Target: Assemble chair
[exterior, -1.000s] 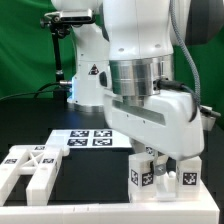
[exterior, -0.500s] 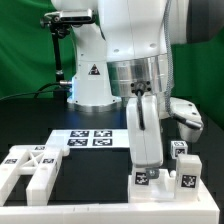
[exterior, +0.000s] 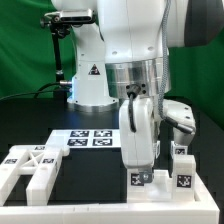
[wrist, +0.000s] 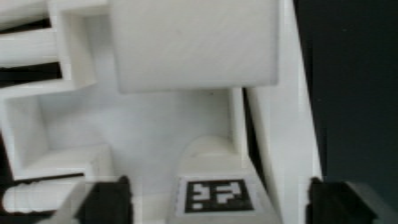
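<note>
A group of white chair parts with black-and-white tags stands at the front on the exterior view's right: one tagged block (exterior: 142, 180) under the hand, another (exterior: 183, 182) beside it, and a third (exterior: 180, 152) behind. My gripper (exterior: 140, 166) hangs straight down over the first block, turned edge-on. In the wrist view its dark fingers (wrist: 98, 203) flank a tagged white part (wrist: 219, 193), with a gap on each side, so the gripper (wrist: 217, 207) is open and holds nothing. A larger white slab (wrist: 196, 45) lies beyond the tagged part.
A white chair piece with cross bracing (exterior: 30, 168) lies at the front on the exterior view's left. The marker board (exterior: 90, 138) lies flat behind it, near the robot's base (exterior: 88, 85). The table is black and a green curtain hangs behind.
The hand turned from broadside to edge-on and shifted slightly to the exterior view's left. Its jaws widened, letting go of the tagged part they were closed on.
</note>
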